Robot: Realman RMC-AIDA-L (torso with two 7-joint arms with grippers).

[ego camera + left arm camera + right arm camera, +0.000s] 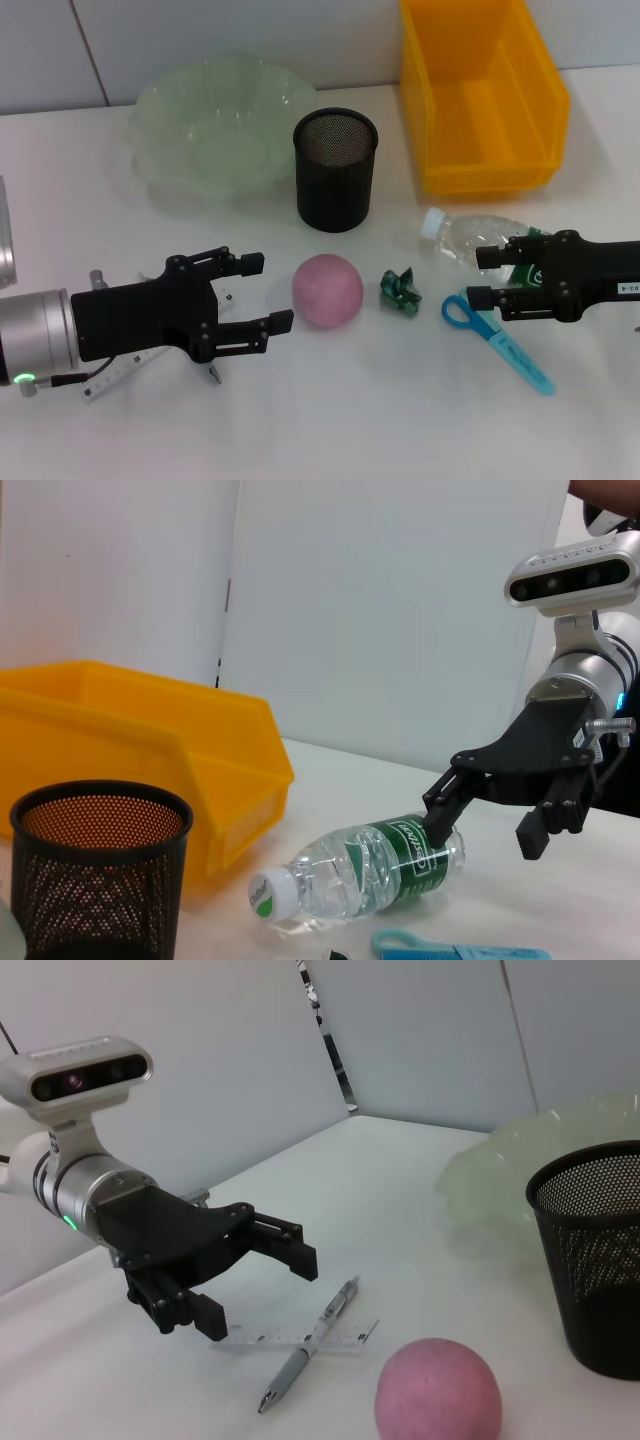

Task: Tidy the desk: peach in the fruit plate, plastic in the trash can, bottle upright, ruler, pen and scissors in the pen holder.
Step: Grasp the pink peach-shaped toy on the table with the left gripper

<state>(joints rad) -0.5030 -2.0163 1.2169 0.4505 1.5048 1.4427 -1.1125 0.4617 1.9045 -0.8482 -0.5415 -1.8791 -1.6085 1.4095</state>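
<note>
White desk [330, 420], pale wall behind. Pink round peach [327, 290] at frame centre, untouched; pale green glass fruit plate [222, 122] upper left. Left gripper [264, 292] seen spread open, empty, left of peach, above clear ruler [300, 1337] and grey pen [310, 1344]. Right gripper [483, 277] open at lying clear plastic bottle [470, 238], right of centre, not closed on it. Step judged: peach pick being set up; next, fingers to be moved around peach and closed.

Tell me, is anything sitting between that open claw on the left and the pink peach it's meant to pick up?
Nothing visible does. The left gripper hangs open just short of the peach, with only bare table between them. The pen and ruler lie crossed beneath the gripper, not in its path.
</note>
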